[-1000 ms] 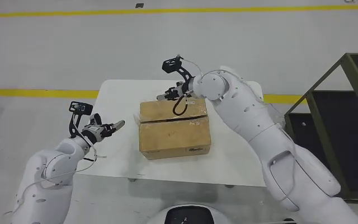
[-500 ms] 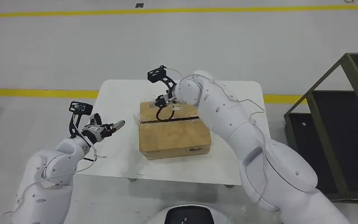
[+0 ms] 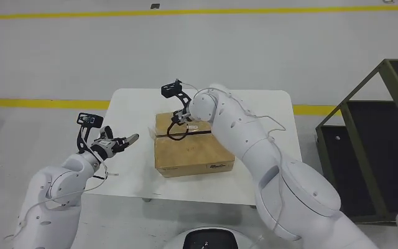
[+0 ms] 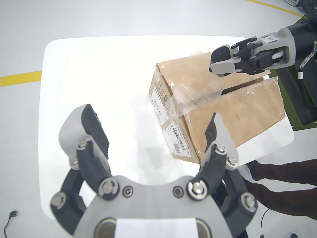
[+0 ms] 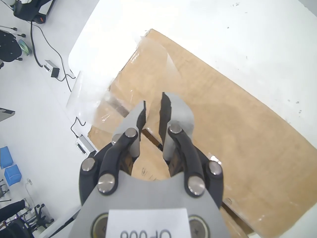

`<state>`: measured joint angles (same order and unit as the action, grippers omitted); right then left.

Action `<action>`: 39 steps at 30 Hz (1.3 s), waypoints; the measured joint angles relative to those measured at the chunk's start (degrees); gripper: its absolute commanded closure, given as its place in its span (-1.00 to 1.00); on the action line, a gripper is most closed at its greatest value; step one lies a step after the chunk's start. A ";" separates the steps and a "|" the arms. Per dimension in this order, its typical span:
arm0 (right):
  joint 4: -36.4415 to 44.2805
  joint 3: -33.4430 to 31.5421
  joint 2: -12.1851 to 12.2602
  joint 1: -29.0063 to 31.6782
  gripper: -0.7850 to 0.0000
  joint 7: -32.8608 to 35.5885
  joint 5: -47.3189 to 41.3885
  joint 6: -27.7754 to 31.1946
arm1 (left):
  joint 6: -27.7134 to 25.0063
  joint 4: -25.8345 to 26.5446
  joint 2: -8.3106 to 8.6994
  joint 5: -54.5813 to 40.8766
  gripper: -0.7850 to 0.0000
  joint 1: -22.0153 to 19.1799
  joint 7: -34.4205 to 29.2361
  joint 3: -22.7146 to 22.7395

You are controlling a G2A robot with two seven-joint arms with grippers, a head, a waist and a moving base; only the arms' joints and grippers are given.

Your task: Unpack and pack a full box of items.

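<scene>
A brown cardboard box (image 3: 194,149) stands in the middle of the white table (image 3: 134,106). My right gripper (image 3: 176,119) hovers just above the box's far left corner, partly open and closing, with no tape gripped yet. In the right wrist view loose clear tape (image 5: 153,58) lies on the box beyond and beneath the parted fingers of the right gripper (image 5: 153,102). My left gripper (image 3: 132,138) stands open left of the box, nothing between its fingers. It faces the box's labelled end (image 4: 171,130).
A green metal rack (image 3: 367,124) stands to the right of the table. Bare tabletop (image 4: 99,70) lies between my left gripper (image 4: 152,112) and the box. The two top flaps are parted by a thin dark gap (image 4: 237,87).
My right gripper has come down over the box's far left corner and begun to close. The left arm has kept still.
</scene>
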<state>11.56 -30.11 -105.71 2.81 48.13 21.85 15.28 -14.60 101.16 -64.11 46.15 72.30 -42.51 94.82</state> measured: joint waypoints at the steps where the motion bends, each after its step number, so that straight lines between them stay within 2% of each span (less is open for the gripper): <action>1: -0.26 -0.12 -0.07 -0.06 1.00 -0.07 -0.08 -0.13 | 0.00 0.00 0.00 0.00 -1.00 0.00 0.00 0.00; 4: -1.08 -0.96 -0.17 -0.18 1.00 -1.42 -1.14 -0.70 | 0.00 0.00 0.00 0.00 -1.00 0.00 0.00 0.00; 13: -1.06 -5.35 0.32 1.82 1.00 -14.04 -7.60 -0.37 | 0.00 0.00 0.00 0.00 -1.00 0.00 0.00 0.00; 23: 0.98 -7.54 1.06 5.59 1.00 -23.19 -8.63 1.18 | 0.00 0.00 0.00 0.00 -1.00 0.00 0.00 0.00; 29: 2.44 -8.76 2.06 6.40 1.00 -24.98 -8.33 4.07 | 0.00 0.00 0.00 0.00 -1.00 0.00 0.00 0.00; 39: 6.06 -10.01 4.00 7.28 1.00 -23.32 -5.53 5.63 | 0.00 0.00 0.00 0.00 -1.00 0.00 0.00 0.00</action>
<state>17.62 -40.12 -101.71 10.08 24.81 16.32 20.91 -14.60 101.16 -64.11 46.15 72.30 -42.51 94.82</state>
